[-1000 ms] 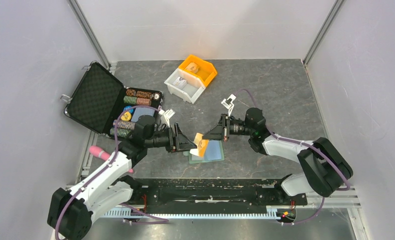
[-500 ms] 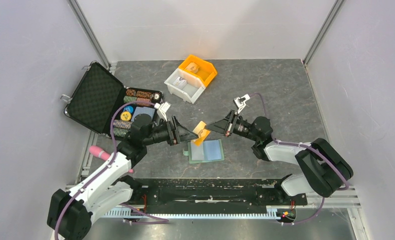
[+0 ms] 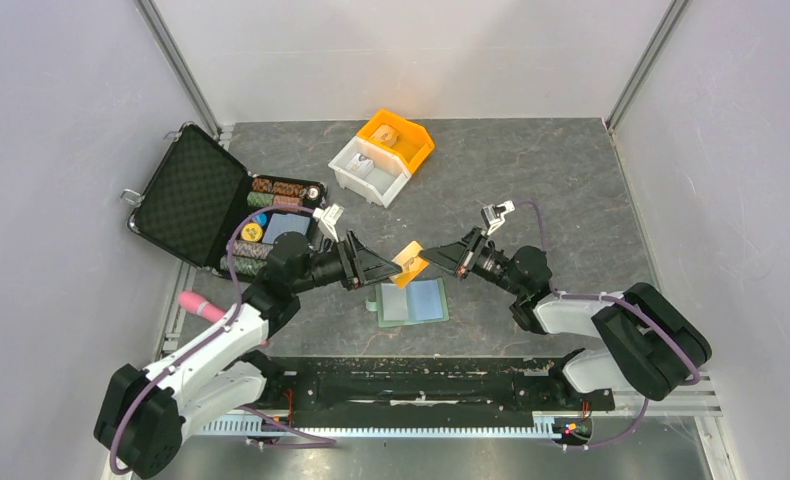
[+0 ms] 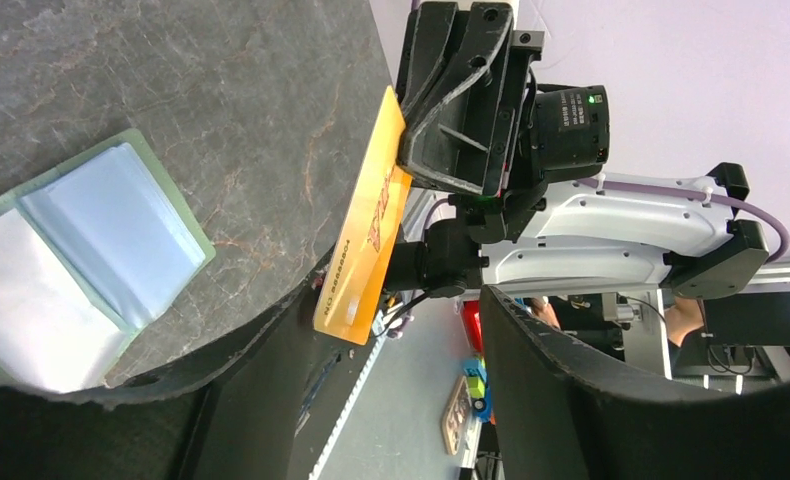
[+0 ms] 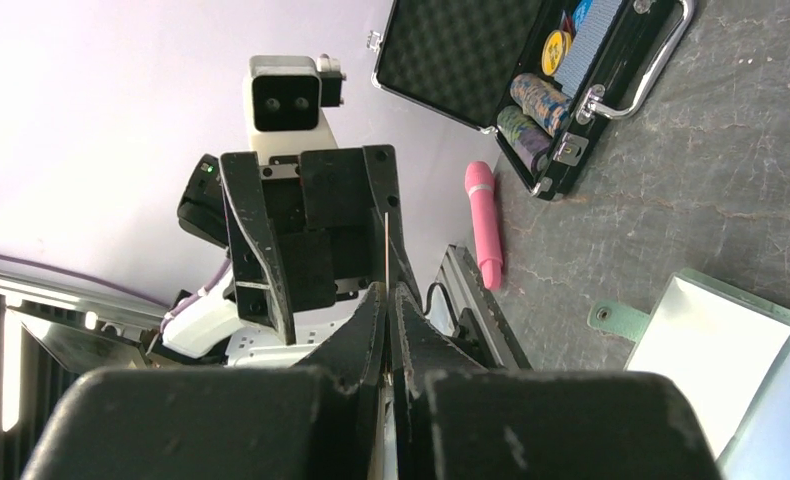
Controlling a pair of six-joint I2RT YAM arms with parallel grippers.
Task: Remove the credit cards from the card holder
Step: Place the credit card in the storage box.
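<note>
The orange-tan credit card (image 3: pixel 408 266) hangs above the table, pinched at one edge by my right gripper (image 3: pixel 427 256), which is shut on it. The right wrist view shows that card edge-on (image 5: pixel 386 238) between the closed fingers. My left gripper (image 3: pixel 385 270) faces it from the left, open. The card (image 4: pixel 367 240) hangs just ahead of its spread fingers (image 4: pixel 571 380); I cannot tell whether one touches it. The sage-green card holder (image 3: pixel 412 302) lies open flat on the table below, and its right panel looks blue (image 3: pixel 429 299). Both its clear pockets (image 4: pixel 111 230) show in the left wrist view.
An open black case (image 3: pixel 196 195) with poker chips sits at the left. A pink cylinder (image 3: pixel 199 306) lies near the left arm. A white bin (image 3: pixel 369 170) and an orange bin (image 3: pixel 399 135) stand at the back. Walls close in on both sides.
The right gripper has lifted the orange card up and away from the card holder. The left gripper followed it toward the far side, its jaws widening and then narrowing a little.
</note>
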